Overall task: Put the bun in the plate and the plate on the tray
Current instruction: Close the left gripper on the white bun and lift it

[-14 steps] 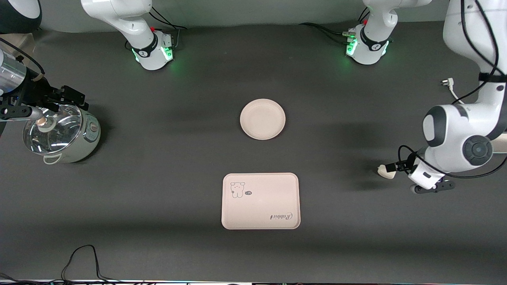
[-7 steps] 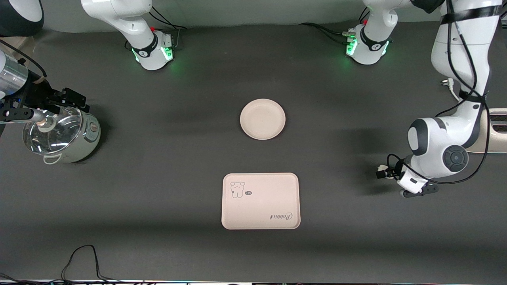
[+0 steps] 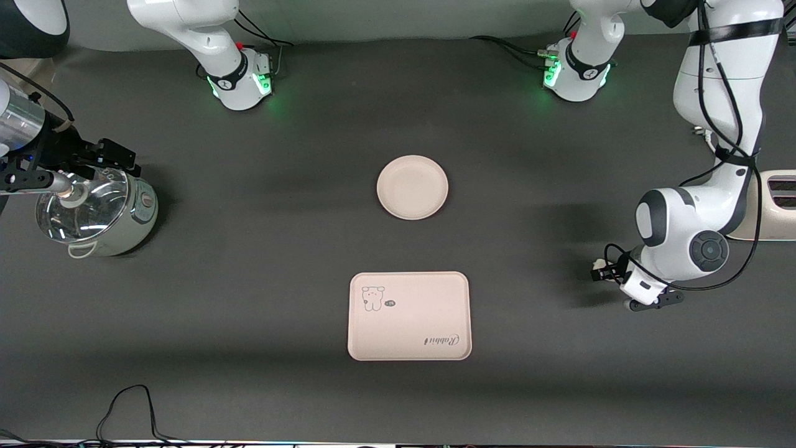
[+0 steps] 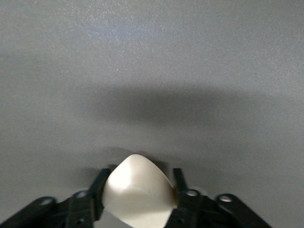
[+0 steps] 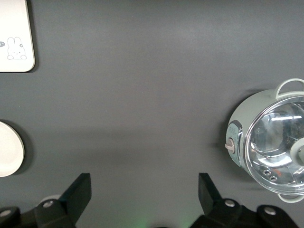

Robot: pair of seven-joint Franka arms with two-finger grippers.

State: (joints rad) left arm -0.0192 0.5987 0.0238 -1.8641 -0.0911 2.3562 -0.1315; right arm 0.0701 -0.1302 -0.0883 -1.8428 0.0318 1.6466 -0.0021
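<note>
My left gripper (image 3: 602, 271) is closing on the off-white bun (image 4: 137, 194), which rests on bare table toward the left arm's end. In the front view only a sliver of the bun (image 3: 597, 264) shows at the fingers. The round cream plate (image 3: 412, 187) lies empty at the table's middle. The rectangular tray (image 3: 408, 315), with a rabbit drawing and "Rabbit" script, lies nearer to the front camera than the plate. My right gripper (image 3: 118, 155) is open and empty, waiting over the pot. The right wrist view shows the tray's corner (image 5: 14, 33) and the plate's edge (image 5: 8, 148).
A pale green pot with a glass lid (image 3: 96, 214) stands at the right arm's end and also shows in the right wrist view (image 5: 270, 147). A cream toaster-like appliance (image 3: 774, 205) sits at the left arm's end. A black cable (image 3: 124, 404) lies near the front edge.
The left arm's wrist has come down, and its gripper is now closing on the bun, which now shows less in the front view. The right arm has hardly moved.
</note>
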